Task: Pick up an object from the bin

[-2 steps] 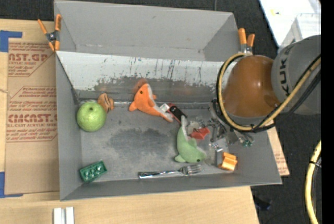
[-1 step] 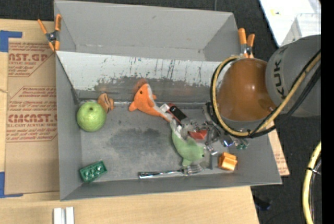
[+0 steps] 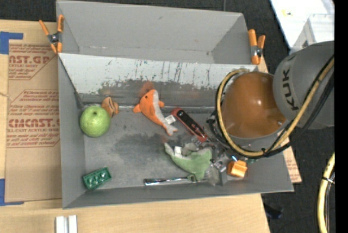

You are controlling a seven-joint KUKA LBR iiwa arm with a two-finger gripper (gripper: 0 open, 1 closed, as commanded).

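Looming highest over the bin (image 3: 163, 31) is the arm's orange-brown cover (image 3: 247, 109), which hangs above the right end of the floor with a black-and-yellow cable (image 3: 219, 109) looped round it. Below the cover's lower rim the fingers (image 3: 219, 163) sit down in a small clutter near the bin's near right corner. They are too dark and crowded to tell whether they are open or closed, and nothing can be seen held between them.

Just left of the fingers, and nearest to them, lies a crumpled green soft toy (image 3: 190, 161). A small orange piece (image 3: 237, 168) lies just to their right; whether it belongs to the arm or to the bin I cannot tell. A thin silver rod (image 3: 166, 180) lies along the near edge, its right end reaching under the toy. A red-and-black tool (image 3: 189, 122) lies slantwise just beyond the toy.

An orange fish (image 3: 152, 109) lies towards the far wall at mid-floor. A green apple (image 3: 95, 120) rests at the left wall with a small brown thing (image 3: 110, 105) just beside it. A green block (image 3: 97, 178) sits in the near left corner, well apart from the rest.
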